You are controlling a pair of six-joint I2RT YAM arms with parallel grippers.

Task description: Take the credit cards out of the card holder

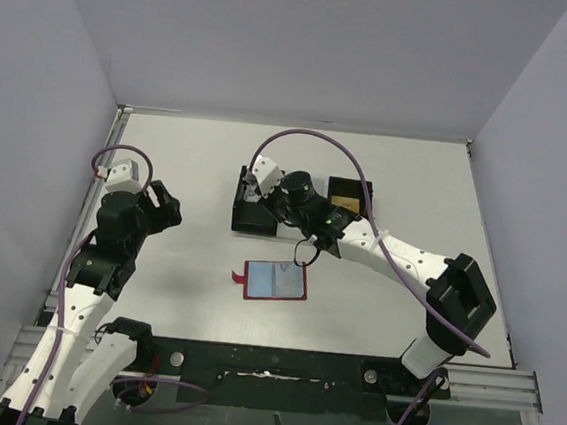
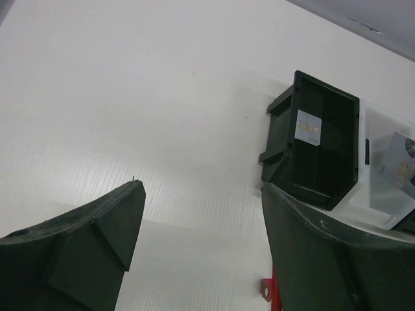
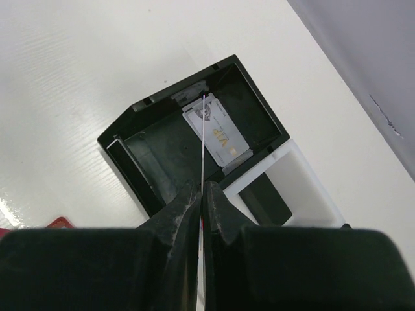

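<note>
The red card holder [image 1: 276, 281] lies open on the table, blue-grey lining up, its tab [image 1: 238, 277] at the left. My right gripper [image 3: 201, 189] is shut on a thin card [image 3: 203, 149], seen edge-on, held above the black bin [image 3: 123, 139]. A grey-white card [image 3: 217, 136] lies inside that bin. A black card [image 3: 266, 197] lies in the white bin [image 3: 311, 194] beside it. A gold card [image 1: 346, 193] sits in the far right compartment. My left gripper [image 2: 201, 188] is open and empty over bare table, left of the holder's tab [image 2: 266, 289].
The three-compartment tray [image 1: 240, 208] stands at mid-table behind the card holder, partly under my right wrist [image 1: 295, 199]. It also shows in the left wrist view [image 2: 324, 155]. Grey walls close the table on three sides. My left arm [image 1: 109, 246] stands at the left edge.
</note>
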